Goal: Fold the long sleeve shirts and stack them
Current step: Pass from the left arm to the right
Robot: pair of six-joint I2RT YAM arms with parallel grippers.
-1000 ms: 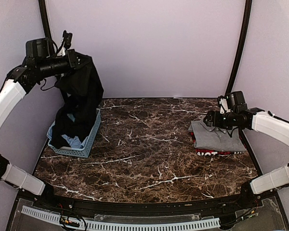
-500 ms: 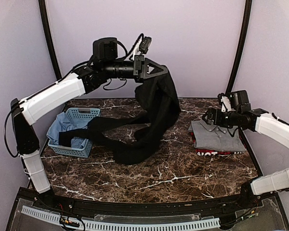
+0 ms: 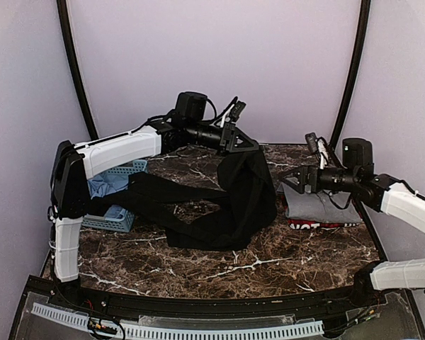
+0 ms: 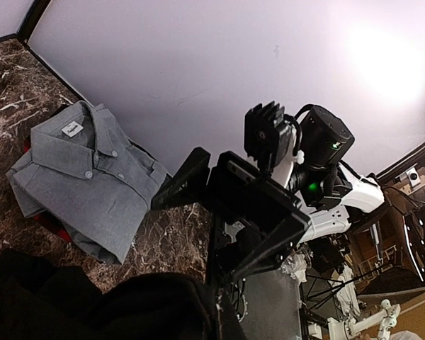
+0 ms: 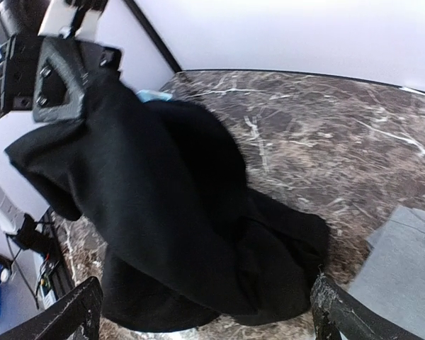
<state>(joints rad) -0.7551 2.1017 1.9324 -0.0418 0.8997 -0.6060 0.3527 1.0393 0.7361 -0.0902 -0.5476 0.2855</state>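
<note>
At the far left of a dark marble table [image 3: 219, 265] sits a light-blue plastic basket [image 3: 110, 223] with a pale blue cloth [image 3: 103, 185] bunched inside it. The left arm reaches over it, up and toward the middle of the table. The left gripper [image 3: 249, 147] is clamped tight on a bunched edge of the large black shirt [image 3: 234, 205] and holds that part in the air. From the grip the black shirt hangs down in heavy folds, and its lower part lies crumpled on the marble near the middle of the table. One long dark end stretches left across the table to the basket's rim. To the right, near the table's right edge, a grey collared shirt [image 3: 322, 205] lies folded flat with its small buttons facing up. It rests on top of another folded shirt with a red edge and white lettering [image 3: 315, 224], which peeks out along the front. The right gripper [image 3: 301, 164] hovers well above the left end of this stack. Its jaws are spread wide, holding nothing and pointing toward the hanging black shirt.
</note>
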